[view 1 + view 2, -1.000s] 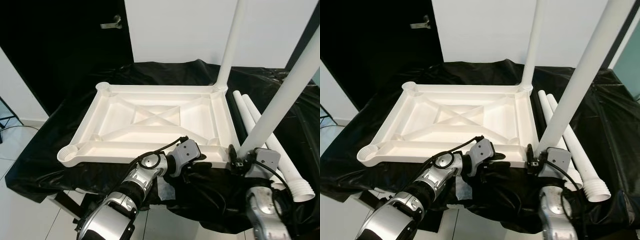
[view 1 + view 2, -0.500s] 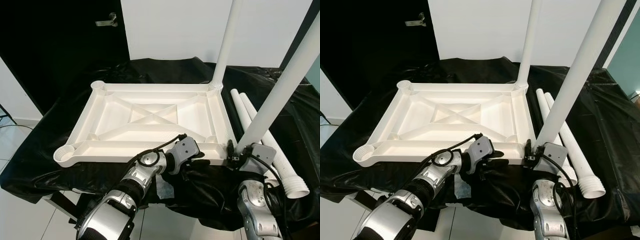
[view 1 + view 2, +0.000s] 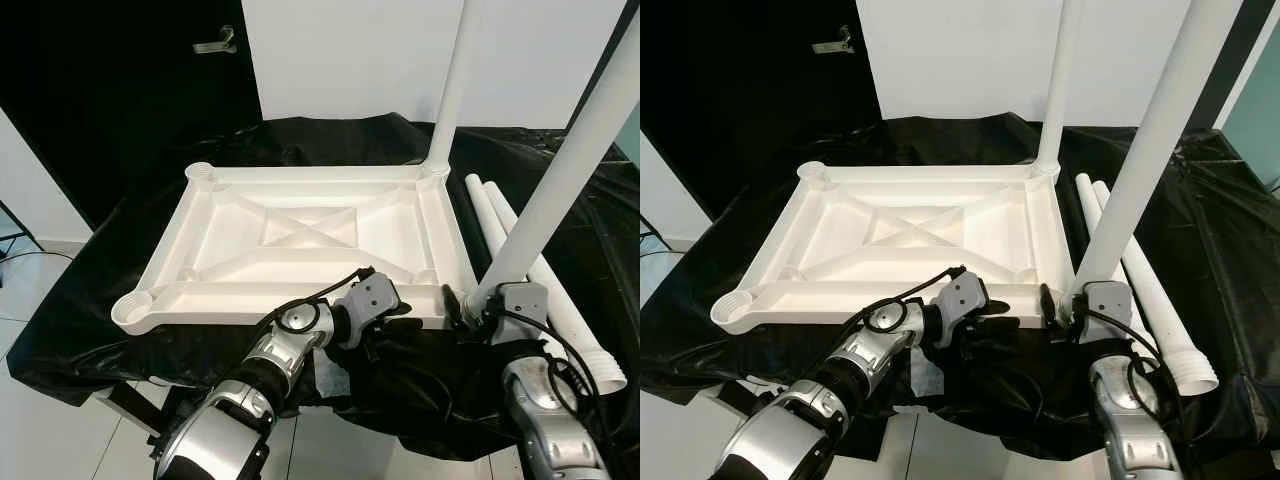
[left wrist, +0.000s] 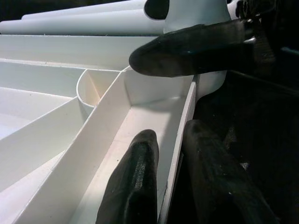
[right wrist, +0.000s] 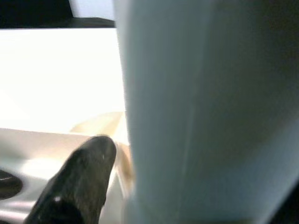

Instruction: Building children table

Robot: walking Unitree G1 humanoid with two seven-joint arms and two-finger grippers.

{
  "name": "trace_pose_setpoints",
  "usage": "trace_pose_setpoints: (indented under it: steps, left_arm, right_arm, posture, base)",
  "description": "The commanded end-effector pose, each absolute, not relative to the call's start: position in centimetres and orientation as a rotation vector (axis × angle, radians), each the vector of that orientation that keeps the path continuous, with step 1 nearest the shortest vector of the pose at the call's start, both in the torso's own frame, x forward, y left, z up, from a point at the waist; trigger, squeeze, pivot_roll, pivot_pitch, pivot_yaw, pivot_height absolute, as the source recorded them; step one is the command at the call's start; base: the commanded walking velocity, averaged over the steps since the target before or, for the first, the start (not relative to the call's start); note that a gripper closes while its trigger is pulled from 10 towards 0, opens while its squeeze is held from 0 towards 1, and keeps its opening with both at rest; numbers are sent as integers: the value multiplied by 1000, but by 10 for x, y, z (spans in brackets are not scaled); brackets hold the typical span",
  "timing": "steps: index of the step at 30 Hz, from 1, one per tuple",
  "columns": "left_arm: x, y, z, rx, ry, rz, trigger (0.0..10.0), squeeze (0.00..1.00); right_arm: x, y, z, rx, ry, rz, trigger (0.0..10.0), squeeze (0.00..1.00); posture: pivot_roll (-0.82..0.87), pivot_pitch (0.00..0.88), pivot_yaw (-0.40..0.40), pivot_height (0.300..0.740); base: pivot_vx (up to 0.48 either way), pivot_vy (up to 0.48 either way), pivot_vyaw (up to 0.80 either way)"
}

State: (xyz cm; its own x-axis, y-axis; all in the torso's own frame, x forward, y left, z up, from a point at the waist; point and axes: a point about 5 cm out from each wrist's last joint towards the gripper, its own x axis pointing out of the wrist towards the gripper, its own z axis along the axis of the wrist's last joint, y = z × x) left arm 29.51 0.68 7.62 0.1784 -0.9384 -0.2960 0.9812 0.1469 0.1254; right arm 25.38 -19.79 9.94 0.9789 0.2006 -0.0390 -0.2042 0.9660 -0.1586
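Note:
A white table top (image 3: 300,225) lies upside down on a black-draped table. One white leg (image 3: 455,80) stands in its far right corner socket. A second leg (image 3: 560,180) stands in the near right corner, and my right gripper (image 3: 476,302) is open around its base; the right wrist view has this leg (image 5: 201,107) beside one black finger (image 5: 79,182). My left gripper (image 3: 400,312) is shut on the top's near rim (image 4: 182,116), one finger inside the wall and one outside.
Two loose white legs (image 3: 505,225) lie on the black cover to the right of the top. Open corner sockets sit at the far left (image 3: 200,172) and near left (image 3: 132,305). A dark door with a handle (image 3: 220,42) is behind.
The camera has shifted slightly. My right forearm has swung a little around the near leg; only the left gripper keeps its hold and the top has not moved.

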Motion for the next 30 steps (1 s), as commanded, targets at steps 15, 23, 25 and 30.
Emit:
trace_pose_setpoints:
  steps: [15,23,25,30]
  left_arm:
    - [271,19,32,324,407,-1449,10000,0]
    - [270,19,32,322,409,-1447,10000,0]
    - [271,19,33,323,408,-1445,10000,0]
    - [272,19,34,328,404,-1448,10000,0]
  right_arm:
    - [241,-206,108,-153,156,639,0,0]
    - [234,-206,96,-159,244,677,0,0]
    - [233,-202,92,-138,259,674,0,0]
    - [235,-176,74,-71,222,468,0,0]
  posture:
    - [-143,0,31,740]
    - [-145,0,32,740]
    - [-147,0,35,740]
    - [-146,0,39,740]
  base:
    - [0,0,0]
    - [0,0,0]
    - [0,0,0]
    - [0,0,0]
